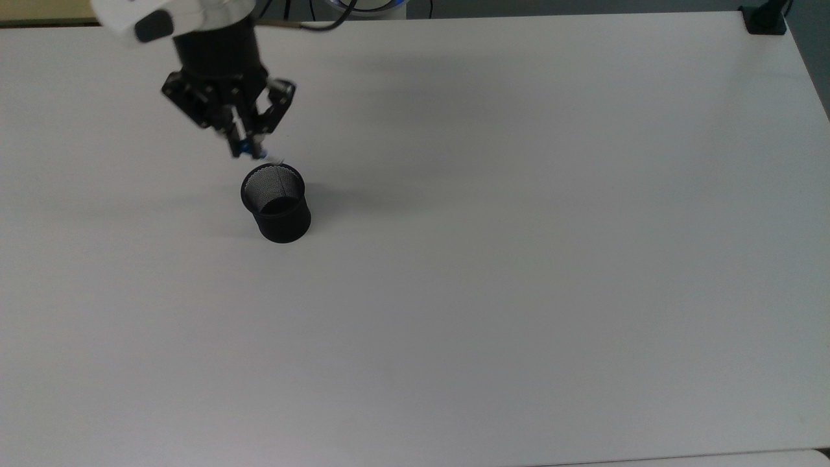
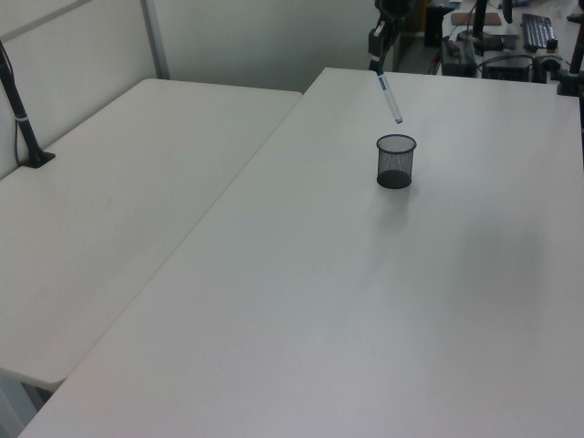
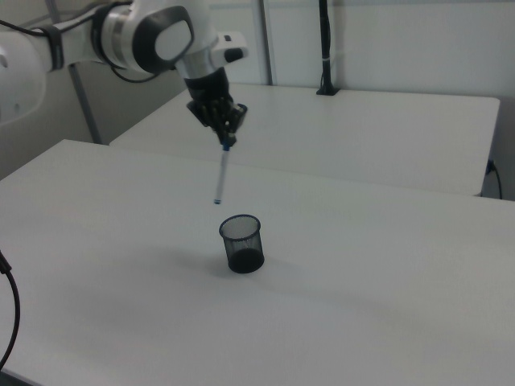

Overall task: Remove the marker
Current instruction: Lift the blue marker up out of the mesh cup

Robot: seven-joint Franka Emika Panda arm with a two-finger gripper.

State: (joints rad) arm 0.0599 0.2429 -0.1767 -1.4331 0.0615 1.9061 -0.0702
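We find no readable text, label, brand, number or sign anywhere: none on the arm, the mesh cup, or the worktop.
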